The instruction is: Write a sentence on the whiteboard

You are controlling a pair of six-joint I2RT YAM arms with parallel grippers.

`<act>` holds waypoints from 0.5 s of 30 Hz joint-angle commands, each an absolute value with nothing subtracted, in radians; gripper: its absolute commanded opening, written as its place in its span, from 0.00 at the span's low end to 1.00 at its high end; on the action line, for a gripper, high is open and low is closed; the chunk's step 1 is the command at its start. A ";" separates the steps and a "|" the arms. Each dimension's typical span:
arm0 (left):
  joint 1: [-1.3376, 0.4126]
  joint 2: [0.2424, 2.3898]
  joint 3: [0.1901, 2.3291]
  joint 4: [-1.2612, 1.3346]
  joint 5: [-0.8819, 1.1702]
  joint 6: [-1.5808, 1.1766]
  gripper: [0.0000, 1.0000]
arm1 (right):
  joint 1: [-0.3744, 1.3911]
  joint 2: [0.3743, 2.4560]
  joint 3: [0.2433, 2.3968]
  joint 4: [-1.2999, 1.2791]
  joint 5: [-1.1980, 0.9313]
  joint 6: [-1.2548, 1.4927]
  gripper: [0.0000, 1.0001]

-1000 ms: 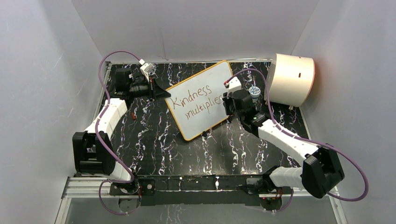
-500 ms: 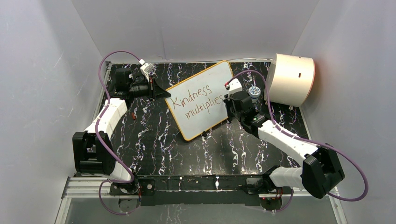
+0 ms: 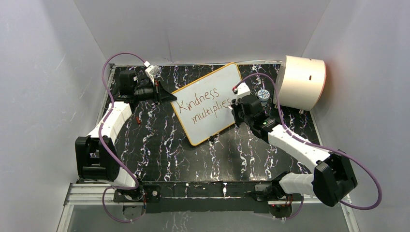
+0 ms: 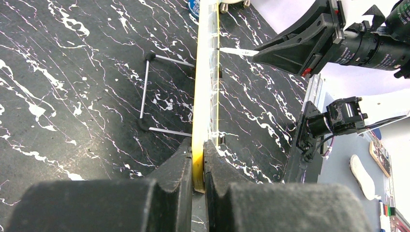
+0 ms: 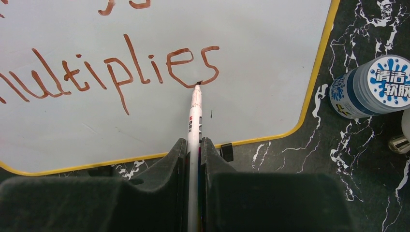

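Setting: robotics lab test cell.
Evidence:
- Plain white panels (image 3: pixel 48 72) close the left, far and right sides.
- A black marbled mat (image 3: pixel 159 150) covers the table.
- An aluminium rail (image 3: pixel 96 192) runs along the near edge, with the left arm (image 3: pixel 111 121) and right arm (image 3: pixel 295 145) mounted there.
- Purple cables (image 3: pixel 103 72) loop off both arms.
- In the left wrist view, a grey surface (image 4: pixel 338 203) past the rail holds small loose items, too blurred to name.

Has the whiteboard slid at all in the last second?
No. The whiteboard keeps the same place and slant against the black marbled mat and the cream drum.
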State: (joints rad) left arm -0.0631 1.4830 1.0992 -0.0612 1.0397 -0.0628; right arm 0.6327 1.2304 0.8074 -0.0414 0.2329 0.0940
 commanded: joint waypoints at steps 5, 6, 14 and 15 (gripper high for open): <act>-0.118 1.535 1.053 -0.198 0.967 0.028 0.00 | 0.631 1.191 0.822 0.065 0.256 0.133 0.00; -0.118 1.535 1.053 -0.198 0.967 0.028 0.00 | 0.630 1.186 0.818 0.067 0.261 0.134 0.00; -0.118 1.538 1.053 -0.198 0.966 0.028 0.00 | 0.625 1.151 0.790 0.041 0.300 0.134 0.00; -0.118 1.539 1.054 -0.198 0.966 0.028 0.00 | 0.620 1.147 0.788 0.035 0.306 0.133 0.00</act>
